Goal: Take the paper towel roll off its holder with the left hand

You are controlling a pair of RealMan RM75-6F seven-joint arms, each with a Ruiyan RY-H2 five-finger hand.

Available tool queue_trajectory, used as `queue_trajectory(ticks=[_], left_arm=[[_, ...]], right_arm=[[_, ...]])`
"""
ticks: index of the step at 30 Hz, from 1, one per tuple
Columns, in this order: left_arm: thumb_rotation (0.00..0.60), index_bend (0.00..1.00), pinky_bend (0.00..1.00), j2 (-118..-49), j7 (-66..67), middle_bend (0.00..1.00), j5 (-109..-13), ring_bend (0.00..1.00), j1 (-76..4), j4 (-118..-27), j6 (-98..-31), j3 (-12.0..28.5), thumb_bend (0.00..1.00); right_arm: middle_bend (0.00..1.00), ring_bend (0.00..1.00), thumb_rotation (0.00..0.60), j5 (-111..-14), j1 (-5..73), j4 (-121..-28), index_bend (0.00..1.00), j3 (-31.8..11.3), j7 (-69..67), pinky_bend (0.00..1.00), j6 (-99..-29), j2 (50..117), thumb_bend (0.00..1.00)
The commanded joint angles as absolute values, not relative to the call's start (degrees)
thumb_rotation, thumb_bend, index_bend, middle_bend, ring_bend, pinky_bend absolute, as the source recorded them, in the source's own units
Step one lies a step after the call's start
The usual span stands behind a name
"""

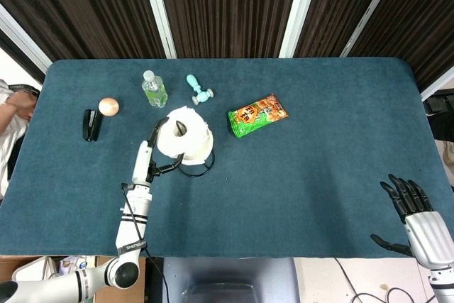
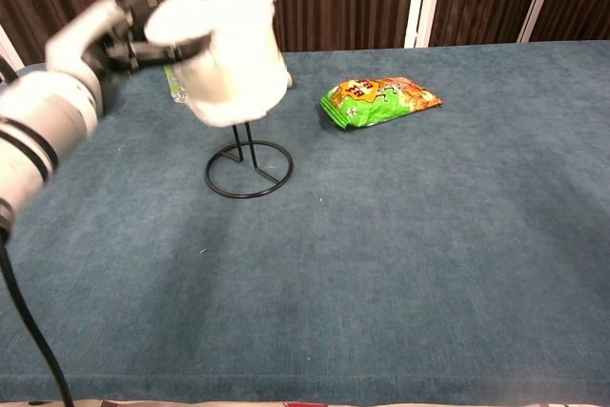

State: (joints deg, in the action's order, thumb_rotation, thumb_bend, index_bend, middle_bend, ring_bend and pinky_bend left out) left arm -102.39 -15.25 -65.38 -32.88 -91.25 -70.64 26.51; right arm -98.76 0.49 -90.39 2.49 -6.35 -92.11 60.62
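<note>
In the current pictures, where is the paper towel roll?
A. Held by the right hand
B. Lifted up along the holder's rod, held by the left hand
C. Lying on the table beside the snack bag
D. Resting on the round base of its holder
B: in the chest view the left hand grips the paper towel roll high above the bare ring base of the holder, whose rod top still shows above the roll.

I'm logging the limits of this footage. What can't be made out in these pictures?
- Chest view: motion blur smears the left hand on the paper towel roll, so its grip is unclear.
- Chest view: the roll covers most of the water bottle.
- Both views: the roll hides whether it has cleared the holder.
- Head view: the bottom edge crops the right hand.
</note>
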Motion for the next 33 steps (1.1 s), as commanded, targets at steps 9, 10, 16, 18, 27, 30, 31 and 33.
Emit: queue_trajectory(ticks=[9, 10, 16, 18, 27, 30, 31, 33], left_arm=[[0.600, 0.79, 1.00, -88.41, -3.39, 0.89, -61.95, 0.98, -32.01, -115.56, -78.03, 39.50, 0.77], [0.600, 0.80, 1.00, -87.30, -3.26, 0.89, -61.69, 0.98, -31.55, -116.52, -78.37, 40.08, 0.77], [0.600, 0.80, 1.00, -80.04, -5.89, 0.89, -60.45, 0.98, -26.19, -115.53, -77.47, 38.28, 0.76], [0.600, 0.80, 1.00, -78.92, -8.97, 0.89, -60.71, 0.98, -24.27, -112.29, -75.70, 35.25, 0.75], [0.600, 0.72, 0.95, -89.50, -17.09, 0.83, -68.72, 0.86, -22.62, -87.30, -74.59, 20.63, 0.67], [0.600, 0.61, 0.59, -93.38, -19.59, 0.68, -70.35, 0.62, -23.17, -79.57, -72.92, 17.54, 0.61], [0.600, 0.58, 0.45, -94.41, -20.20, 0.62, -70.82, 0.54, -23.47, -77.22, -72.31, 16.84, 0.59], [0.600, 0.57, 0.29, -96.67, -20.92, 0.54, -72.00, 0.44, -24.25, -72.33, -71.35, 15.53, 0.57]], right_arm=[[0.00, 0.00, 0.600, -99.34, 0.62, -90.54, 0.00, 2.73, -5.52, 0.00, -91.84, 60.77, 0.10], [0.00, 0.00, 0.600, -99.35, 0.62, -90.55, 0.00, 2.73, -5.49, 0.00, -91.84, 60.78, 0.10], [0.00, 0.00, 0.600, -99.42, 0.66, -90.76, 0.00, 2.72, -5.03, 0.00, -91.79, 60.87, 0.10], [0.00, 0.00, 0.600, -99.61, 0.70, -90.87, 0.00, 2.80, -4.81, 0.00, -91.72, 60.99, 0.10], [0.00, 0.00, 0.600, -99.97, 1.33, -91.52, 0.00, 3.08, -2.83, 0.00, -90.21, 61.50, 0.10], [0.00, 0.00, 0.600, -99.71, 1.27, -91.53, 0.00, 3.01, -2.79, 0.00, -90.27, 61.51, 0.10], [0.00, 0.00, 0.600, -99.64, 1.25, -91.51, 0.00, 2.99, -2.83, 0.00, -90.29, 61.50, 0.10], [0.00, 0.00, 0.600, -99.55, 1.14, -91.40, 0.00, 3.04, -3.01, 0.00, -90.41, 61.44, 0.10]])
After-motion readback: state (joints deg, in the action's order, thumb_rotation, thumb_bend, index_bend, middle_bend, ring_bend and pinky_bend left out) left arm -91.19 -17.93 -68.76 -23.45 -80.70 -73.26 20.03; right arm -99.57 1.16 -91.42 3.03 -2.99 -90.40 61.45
